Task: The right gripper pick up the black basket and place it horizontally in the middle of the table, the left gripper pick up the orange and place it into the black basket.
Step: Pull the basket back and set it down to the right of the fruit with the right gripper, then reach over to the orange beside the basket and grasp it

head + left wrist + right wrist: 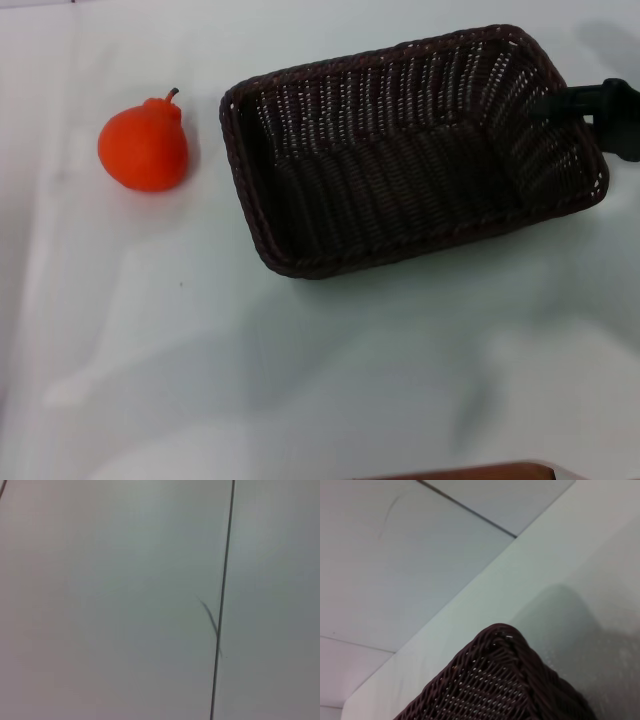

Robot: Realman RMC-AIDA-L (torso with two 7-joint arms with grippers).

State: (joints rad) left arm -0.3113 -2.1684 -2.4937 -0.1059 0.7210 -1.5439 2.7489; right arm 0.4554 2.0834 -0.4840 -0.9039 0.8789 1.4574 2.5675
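The black basket (400,150) lies on the table (300,380) right of centre in the head view, its long side running left to right and slightly skewed. It is empty. My right gripper (548,103) reaches in from the right edge, one black finger (570,100) over the basket's right wall, opening to let go of the rim. The right wrist view shows one braided corner of the basket (505,680) close up. The orange (143,145) sits on the table to the basket's left, apart from it, stem up. My left gripper is out of view.
A brown edge (470,471) shows at the table's near side. The left wrist view shows only a pale surface with a dark seam (222,600). Bare table lies in front of the basket and the orange.
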